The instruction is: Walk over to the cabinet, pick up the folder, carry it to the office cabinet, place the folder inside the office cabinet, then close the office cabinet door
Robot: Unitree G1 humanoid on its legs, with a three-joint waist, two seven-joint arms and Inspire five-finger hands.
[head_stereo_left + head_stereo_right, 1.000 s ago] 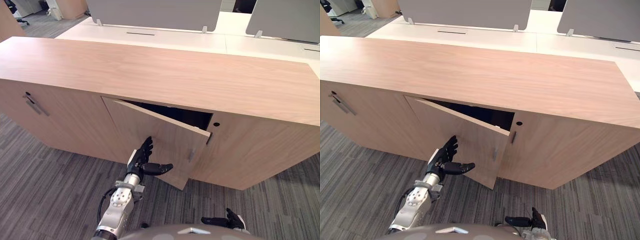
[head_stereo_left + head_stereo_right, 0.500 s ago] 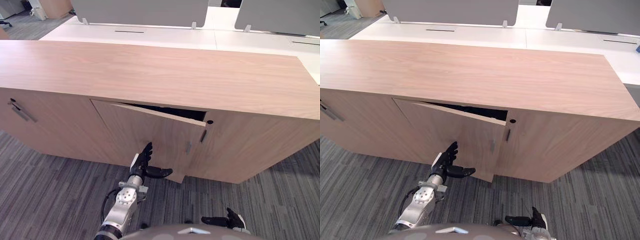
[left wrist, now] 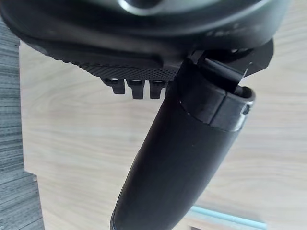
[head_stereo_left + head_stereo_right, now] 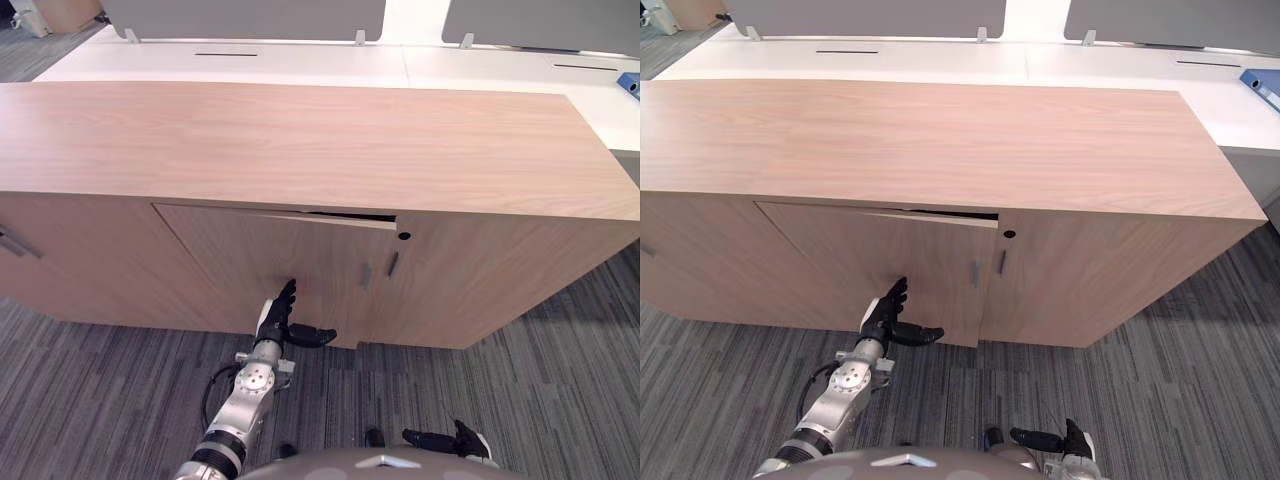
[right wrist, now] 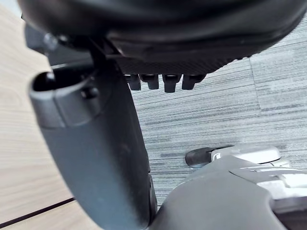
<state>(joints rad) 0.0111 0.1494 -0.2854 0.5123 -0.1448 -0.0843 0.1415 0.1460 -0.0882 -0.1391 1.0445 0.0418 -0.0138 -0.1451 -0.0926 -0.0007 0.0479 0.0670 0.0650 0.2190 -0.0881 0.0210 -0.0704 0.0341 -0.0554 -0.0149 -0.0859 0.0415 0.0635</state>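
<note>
This is an office. A long, low wooden cabinet fills the middle of the frame. Grey striped carpet covers the floor below it. Along the top edge stand white desks with grey screens between them.

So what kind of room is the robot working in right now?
Most likely an open-plan office. A long, low wood cabinet with hinged doors stands in front of white desks fitted with grey divider screens, and the floor is grey striped carpet.
</note>
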